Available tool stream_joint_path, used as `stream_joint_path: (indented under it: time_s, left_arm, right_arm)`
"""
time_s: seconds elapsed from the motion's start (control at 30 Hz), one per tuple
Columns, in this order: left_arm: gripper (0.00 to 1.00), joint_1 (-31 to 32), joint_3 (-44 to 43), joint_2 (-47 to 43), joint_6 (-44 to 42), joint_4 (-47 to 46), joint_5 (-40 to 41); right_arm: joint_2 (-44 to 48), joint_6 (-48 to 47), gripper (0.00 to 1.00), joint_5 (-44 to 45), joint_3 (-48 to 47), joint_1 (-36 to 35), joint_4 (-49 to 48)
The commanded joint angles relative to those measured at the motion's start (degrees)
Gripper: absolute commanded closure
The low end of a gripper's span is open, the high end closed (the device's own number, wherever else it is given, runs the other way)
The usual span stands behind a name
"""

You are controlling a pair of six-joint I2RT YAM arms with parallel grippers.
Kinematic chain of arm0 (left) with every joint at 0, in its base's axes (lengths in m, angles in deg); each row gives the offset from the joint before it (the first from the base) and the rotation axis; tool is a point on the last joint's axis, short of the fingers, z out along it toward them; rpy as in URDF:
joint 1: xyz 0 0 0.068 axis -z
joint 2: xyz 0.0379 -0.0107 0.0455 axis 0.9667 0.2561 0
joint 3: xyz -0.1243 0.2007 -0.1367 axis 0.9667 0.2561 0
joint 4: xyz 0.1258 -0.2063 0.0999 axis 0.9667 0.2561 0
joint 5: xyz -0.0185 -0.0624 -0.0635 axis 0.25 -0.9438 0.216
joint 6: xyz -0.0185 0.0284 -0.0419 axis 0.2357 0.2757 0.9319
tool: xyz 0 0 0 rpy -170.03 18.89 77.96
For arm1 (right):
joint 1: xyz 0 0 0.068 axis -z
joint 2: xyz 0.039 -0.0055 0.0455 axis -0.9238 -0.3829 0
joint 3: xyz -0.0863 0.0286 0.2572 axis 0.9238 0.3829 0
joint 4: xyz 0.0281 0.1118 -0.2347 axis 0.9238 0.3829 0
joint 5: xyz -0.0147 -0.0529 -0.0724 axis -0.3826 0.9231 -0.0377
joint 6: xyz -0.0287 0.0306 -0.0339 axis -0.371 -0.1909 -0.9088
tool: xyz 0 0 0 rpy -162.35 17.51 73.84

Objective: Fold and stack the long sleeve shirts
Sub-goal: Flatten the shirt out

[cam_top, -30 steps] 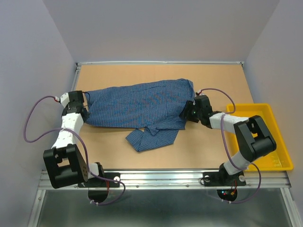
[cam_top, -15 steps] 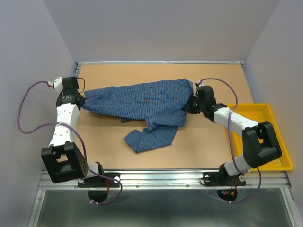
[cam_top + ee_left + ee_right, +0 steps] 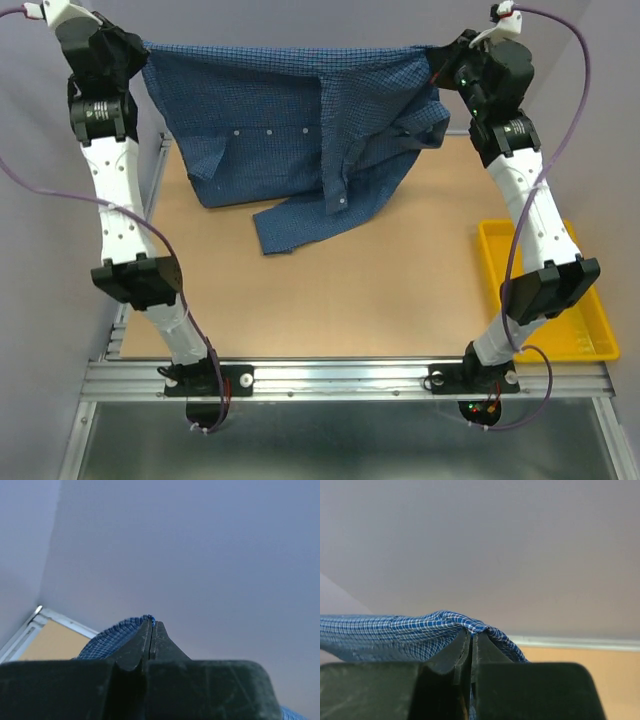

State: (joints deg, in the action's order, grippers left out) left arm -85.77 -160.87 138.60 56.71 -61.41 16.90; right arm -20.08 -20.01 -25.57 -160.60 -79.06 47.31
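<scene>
The blue fine-checked shirt [image 3: 290,110] hangs like a wide curtain. Its long axis runs level from the left gripper [image 3: 138,52] to the right gripper [image 3: 440,62], and each is clamped tight on a pinch of the top edge. Thin woven cloth drapes below them in soft folds, showing small white buttons [image 3: 270,131]. A sleeve [image 3: 295,222] dangles lowest, towards the brown table [image 3: 400,290].

Camera set: three views, each catching the blue checked shirt [image 3: 290,110].
Top external: fixed, high behind the arm bases, looking down and forward at the whole shirt from well away. Left wrist: very near, just behind the left gripper [image 3: 151,626] pinching the shirt's left upper corner, facing the wall [image 3: 200,555] beyond it. Right wrist: likewise behind the right gripper [image 3: 471,636] at the shirt's right upper corner. Shared: the shirt's top edge.
</scene>
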Motion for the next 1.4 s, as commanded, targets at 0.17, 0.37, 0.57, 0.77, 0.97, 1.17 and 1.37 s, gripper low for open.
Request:
stream_joint_path:
  time_s: [0.17,0.37,0.57,0.77,0.97,1.17,1.37]
  left_arm:
    - [1.0,-0.9,23.42,-23.21,-2.84,-23.59,-6.47]
    - [1.0,-0.81,19.74,-24.01,-2.22,-19.54,-8.32]
    - [1.0,-0.81,16.3,-26.47,-2.93,-17.87,-7.79]
    - [1.0,-0.81,17.09,-29.1,-3.81,-16.38,-6.21]
    - [1.0,-0.9,18.59,-26.83,-2.93,-15.23,-6.82]
    - [1.0,-0.81,17.45,-19.19,-0.74,-15.41,-9.19]
    - [1.0,-0.81,1.38,-4.51,4.89,-14.0,-12.71]
  right_arm:
    - [15.57,-3.18,0.99,2.84,14.46,0.94,-18.66]
    - [18.57,-2.82,0.99,-0.22,15.53,1.03,-17.69]
    - [19.88,-3.7,0.99,-3.22,10.96,0.94,-15.58]
    - [21.29,-2.82,0.99,-4.63,10.07,0.94,-14.44]
    - [16.56,-3.09,0.99,-4.45,8.14,1.03,-12.77]
    - [4.46,-3.35,0.99,-6.21,-0.19,0.94,-12.42]
    - [-8.92,-5.63,0.99,-5.07,-16.21,1.03,-12.24]
